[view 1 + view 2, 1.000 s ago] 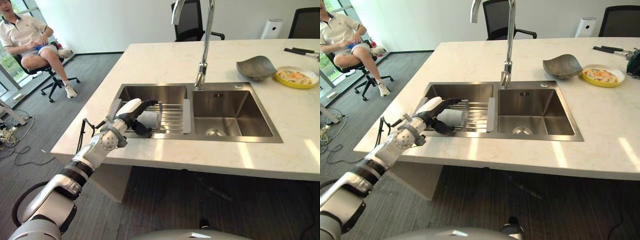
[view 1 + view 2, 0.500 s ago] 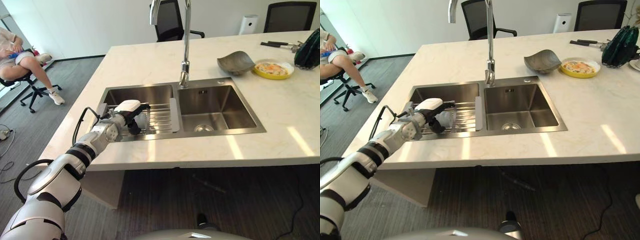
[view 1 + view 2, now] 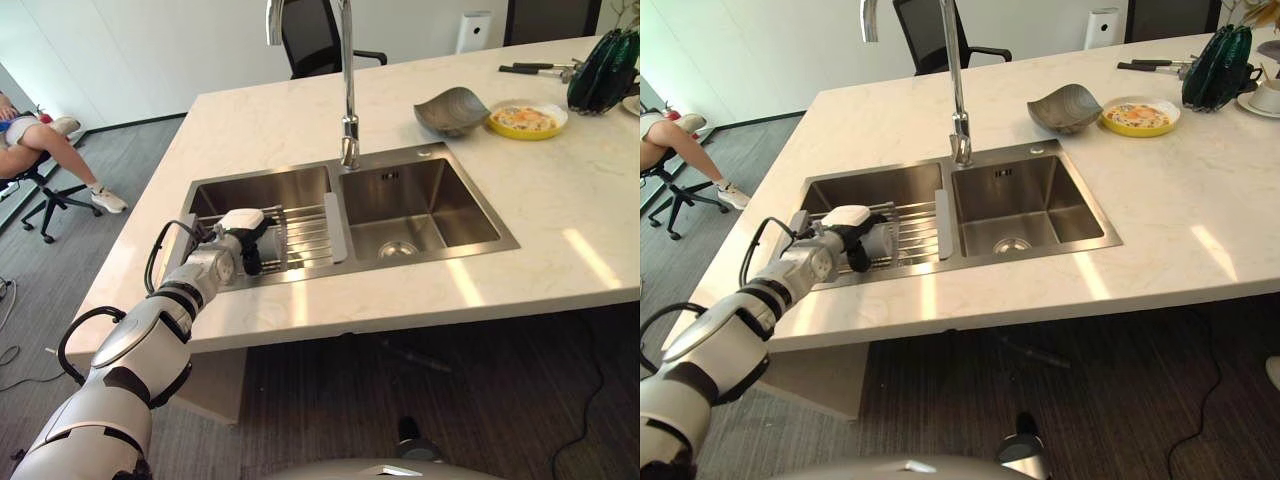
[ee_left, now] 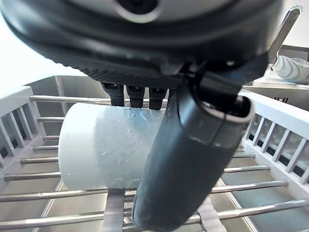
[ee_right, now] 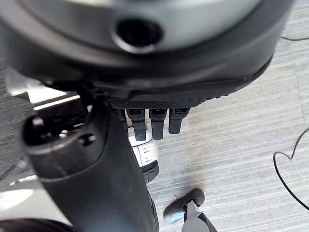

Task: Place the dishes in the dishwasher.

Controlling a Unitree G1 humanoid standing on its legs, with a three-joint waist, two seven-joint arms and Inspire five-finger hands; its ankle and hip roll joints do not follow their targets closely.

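Left hand (image 3: 238, 238) was seen in the left eye view reaching over the front rim of the left basin of the double sink (image 3: 430, 255), where a wire dish rack (image 3: 305, 235) lay across the basin. In that view the hand was set against a pale cup (image 3: 266, 243) lying on its side on the rack bars. Further back on the marble counter (image 3: 560, 210), well apart from the sink, a grey bowl (image 3: 451, 107) and a yellow plate (image 3: 526, 120) with food were found, a dark green object (image 3: 603, 71) beyond them, and the tall tap (image 3: 346, 80) between the basins. The right eye view gave the same layout, with a person's legs (image 3: 670, 160) on an office chair at the far left. In the left wrist view the frosted cup (image 4: 106, 146) was seen lying across the rack, with the fingers (image 4: 135, 96) open over its far side and the thumb (image 4: 186, 159) open at its near side, so a grasp on the cup was judged not yet to be made. In the right wrist view the right hand (image 5: 96, 159) was shown hanging above grey floor, fingers loosely straight and nothing held. The step in hand was judged to be the pick-up of the cup; a grasp and a lift clear of the rack bars would be called for next, then a carry to the dishwasher.
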